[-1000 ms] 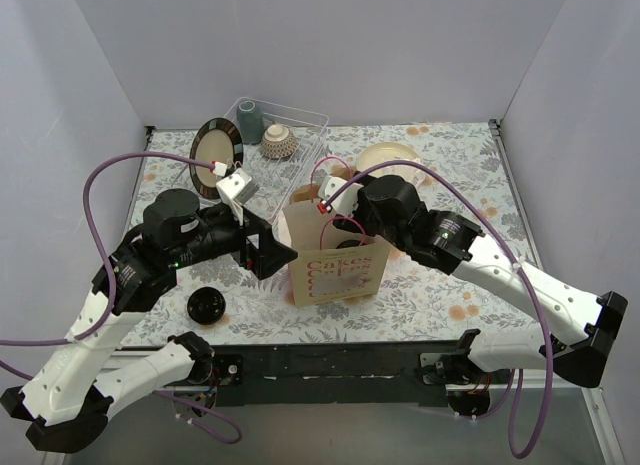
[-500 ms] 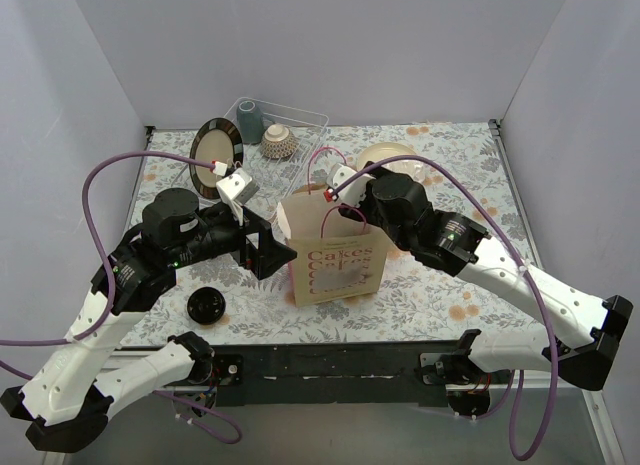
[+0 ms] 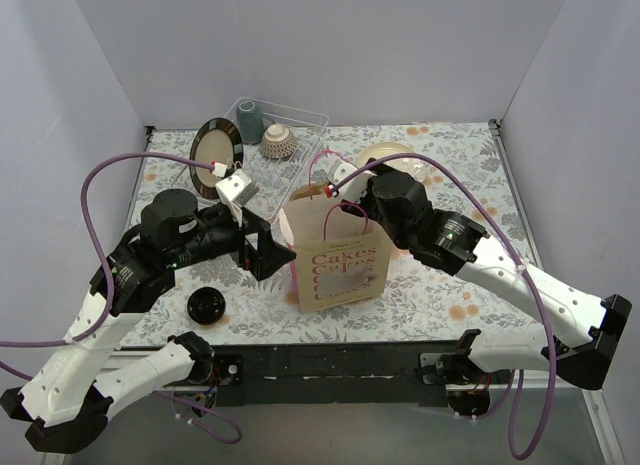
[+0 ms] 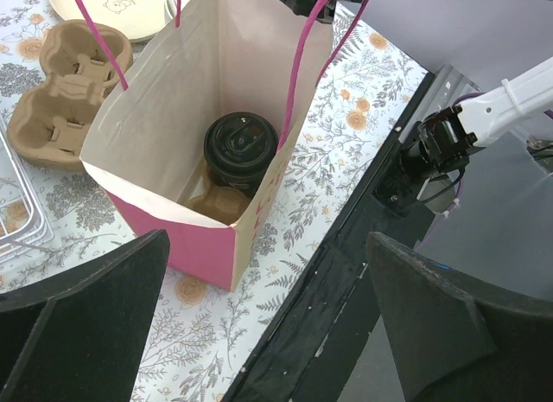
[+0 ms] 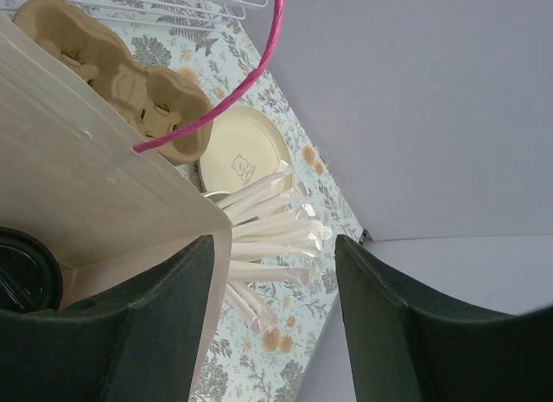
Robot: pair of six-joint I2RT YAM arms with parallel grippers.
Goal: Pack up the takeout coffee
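A paper bag (image 3: 338, 253) with pink lettering and pink handles stands upright at mid-table. In the left wrist view a black takeout coffee cup with a black lid (image 4: 242, 148) stands inside the bag (image 4: 216, 65) on a cardboard carrier. Its lid also shows at the edge of the right wrist view (image 5: 22, 271). My left gripper (image 3: 268, 251) is open and empty beside the bag's left side; it is open in its own view too (image 4: 263, 333). My right gripper (image 5: 276, 324) is open at the bag's rear top edge (image 3: 343, 192), its jaws astride the bag wall (image 5: 112, 186).
A cardboard cup carrier (image 4: 69, 82) and a cream plate (image 3: 385, 155) lie behind the bag. Wrapped straws (image 5: 268, 220) lie by the plate. A loose black lid (image 3: 206, 306) lies front left. A rack with a grey cup (image 3: 249, 120) stands at the back. The table's black front edge (image 4: 346, 272) is close.
My right gripper has risen out of the bag towards its rear top edge. The bag has straightened and shifted slightly. The left arm has not moved.
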